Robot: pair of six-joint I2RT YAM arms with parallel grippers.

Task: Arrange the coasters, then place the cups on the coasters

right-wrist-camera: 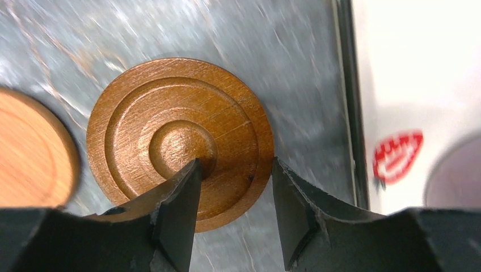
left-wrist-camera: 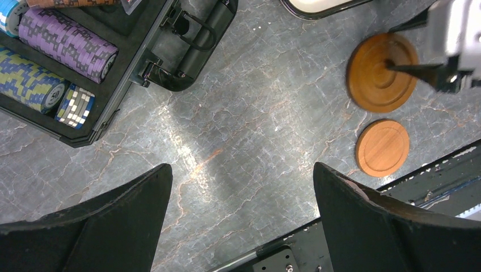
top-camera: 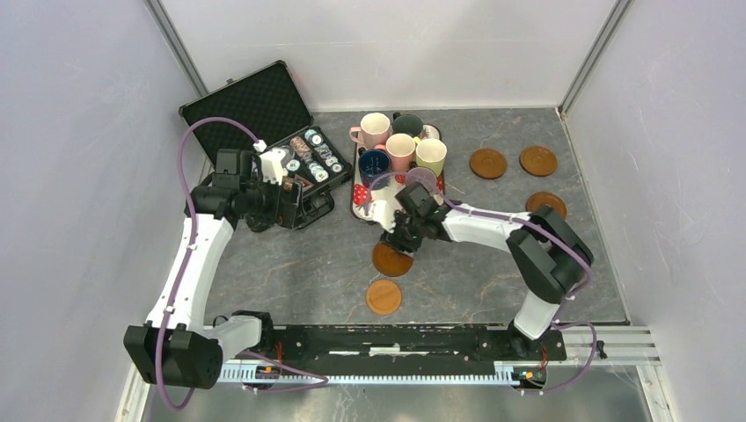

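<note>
A dark brown coaster [top-camera: 392, 259] [right-wrist-camera: 170, 107] lies flat on the table just in front of the tray. My right gripper [top-camera: 400, 242] [right-wrist-camera: 236, 161] is down on it and open, one finger over its centre ring and the other just outside its rim. A lighter coaster [top-camera: 383, 297] [left-wrist-camera: 382, 147] lies nearer the arm bases. Three more coasters [top-camera: 487, 163] lie at the back right. Several cups, among them a pink cup [top-camera: 376, 129] and a lilac cup [top-camera: 421, 180], stand on the tray [top-camera: 359, 195]. My left gripper [top-camera: 303, 211] [left-wrist-camera: 241, 167] hangs wide open over bare table, holding nothing.
An open black case of poker chips [top-camera: 312, 154] [left-wrist-camera: 62, 45] sits at the back left, close to my left arm. The strawberry-print tray's edge [right-wrist-camera: 346, 85] runs right beside the right fingers. The metal base rail [top-camera: 396, 338] borders the near edge.
</note>
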